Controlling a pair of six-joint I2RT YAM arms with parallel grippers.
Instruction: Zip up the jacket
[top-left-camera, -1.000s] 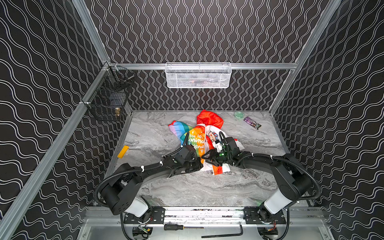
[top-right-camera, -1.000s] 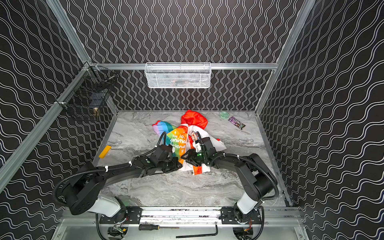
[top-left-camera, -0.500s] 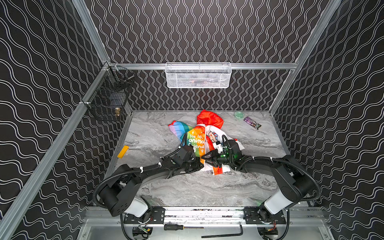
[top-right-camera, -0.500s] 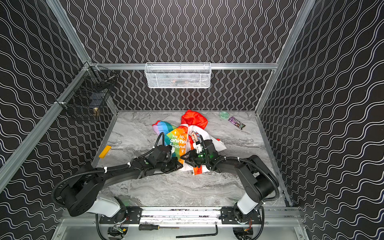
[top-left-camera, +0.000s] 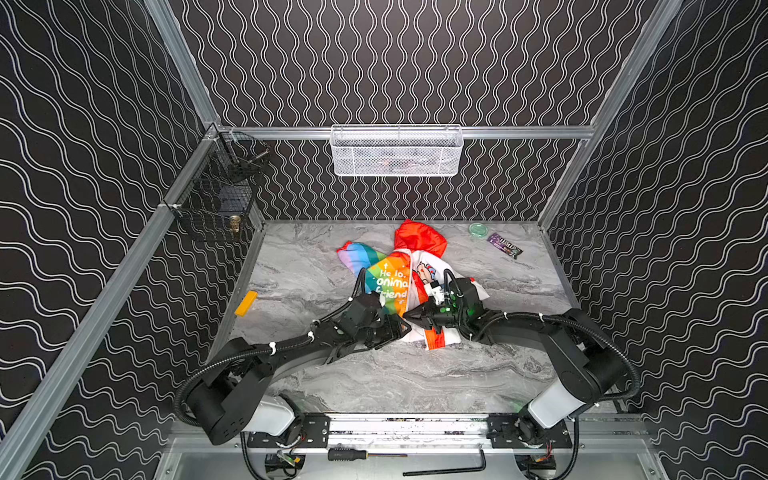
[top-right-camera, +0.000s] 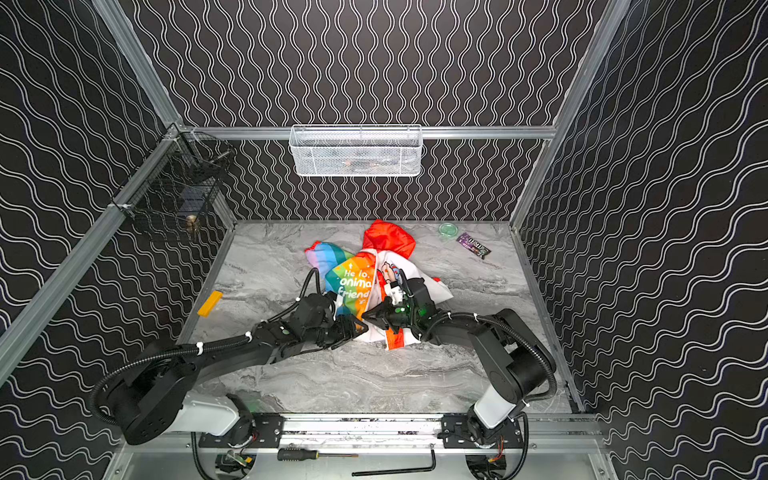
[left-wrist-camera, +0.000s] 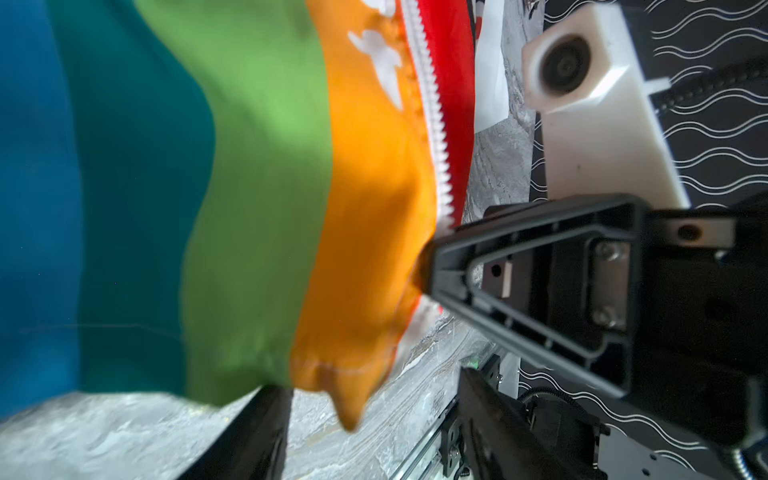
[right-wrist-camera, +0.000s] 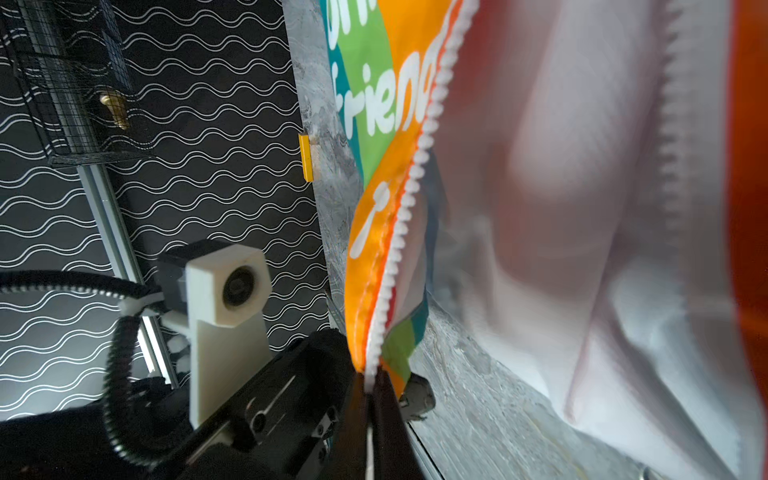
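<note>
Jacket (top-left-camera: 392, 282), right gripper (right-wrist-camera: 370, 386) pinching its zipper edge (right-wrist-camera: 409, 195), left gripper (top-left-camera: 403, 330) spread, brass piece (top-left-camera: 235, 223) in black wire basket (top-left-camera: 210, 195)

In left wrist view, rainbow-striped thin kids' jacket (left-wrist-camera: 257, 187) ran off pic edges, stripes blurred; its white lining (right-wrist-camera: 582, 208) was blurred in right wrist view. Contents of white wire-mesh wall basket (top-left-camera: 397, 151) were too small to ID in both top views.

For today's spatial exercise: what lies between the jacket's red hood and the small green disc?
Between hood and disc, only bare table, in both top views.
</note>
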